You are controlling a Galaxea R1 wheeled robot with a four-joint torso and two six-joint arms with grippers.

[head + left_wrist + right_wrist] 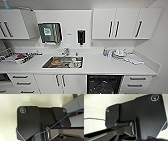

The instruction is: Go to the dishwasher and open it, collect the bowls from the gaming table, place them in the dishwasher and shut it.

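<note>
The robot faces a white kitchen desk [100, 65] square on. At about 6 o'clock, just under the desk's front edge, sits the dishwasher [104, 84] — its front looks dark, flush with the cabinets, so it seems to be shut, though the door's lower part falls below the picture's edge. White drawers [137, 82] flank it at 5 o'clock, and white cabinet doors [60, 82] lie to its other side at 7 o'clock.

Near the centre, sunk in the desk, is a steel sink [63, 62] with something orange and some pale dishes in it; whether these are bowls I cannot tell. A tap [66, 51] stands just behind it. At 9 o'clock a dish rack [16, 57] rests on the desk. At 3 o'clock white stacked dishes [120, 53] sit beside a small bottle [105, 52]. On the wall above hang a paper-towel dispenser [50, 33] at 11 o'clock and a dark soap dispenser [81, 37] at 12, with upper cupboards [115, 23] to either side.

As for either pincer — whether spread or pressed together, I cannot tell. A thin blue wire [60, 120] crosses the left wrist view.
</note>
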